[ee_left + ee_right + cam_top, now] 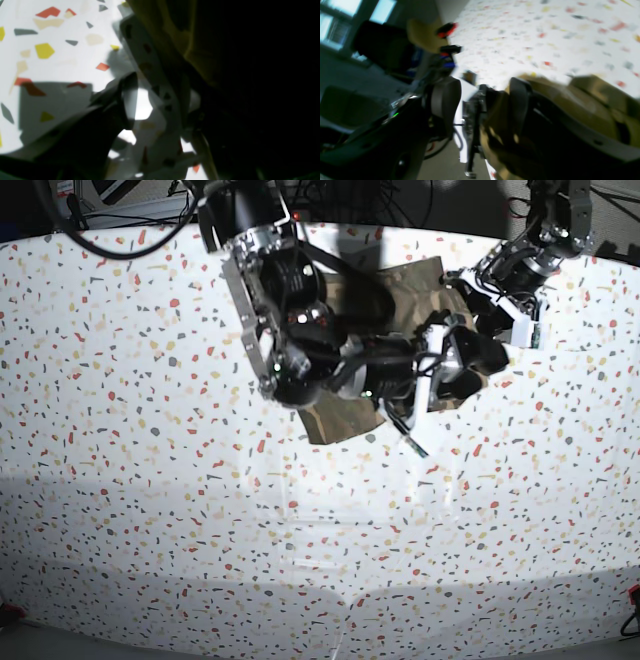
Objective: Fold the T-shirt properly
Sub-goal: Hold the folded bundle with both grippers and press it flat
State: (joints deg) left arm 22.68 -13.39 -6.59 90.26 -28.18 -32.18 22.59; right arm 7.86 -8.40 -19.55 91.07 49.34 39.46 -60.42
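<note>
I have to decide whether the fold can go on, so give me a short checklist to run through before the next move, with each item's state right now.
1. T-shirt on the table, not hanging off: ok.
2. Shirt lying flat: not ok, it is bunched under the arms.
3. Left gripper at the shirt's edge: ok.
4. Left fingers holding cloth: no, they are part open.
5. Right gripper over the shirt: ok.
6. Right fingers open or shut: open.

1. Base view: high above, looking down on my table (pixel 150 480) and both arms.
2. Left wrist: close, facing tabletop (pixel 62 62).
3. Right wrist: close, sharing shirt (pixel 582 100) and table.
</note>
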